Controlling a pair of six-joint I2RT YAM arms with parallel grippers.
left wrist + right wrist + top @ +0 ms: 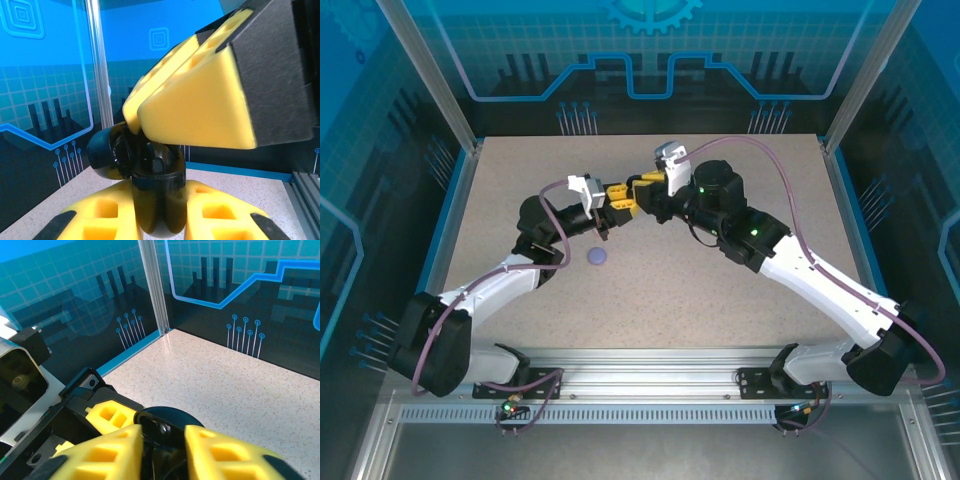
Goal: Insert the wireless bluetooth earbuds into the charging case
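Insertion under way | left claw [618, 203] clamped on open black case [157, 210], held above table [720, 300] | right claw [642, 184] tips at case mouth, grip unclear | bud not discernible, seating unconfirmed | lid [102, 152] open | lilac item [597, 257] lay on table, pending.

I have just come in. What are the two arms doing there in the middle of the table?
The left gripper holds a black charging case with its lid open to one side. The right gripper has its fingers right at the open mouth of the case. Whether it carries an earbud cannot be told. A small round lilac thing lies on the table beside the left arm, untouched.
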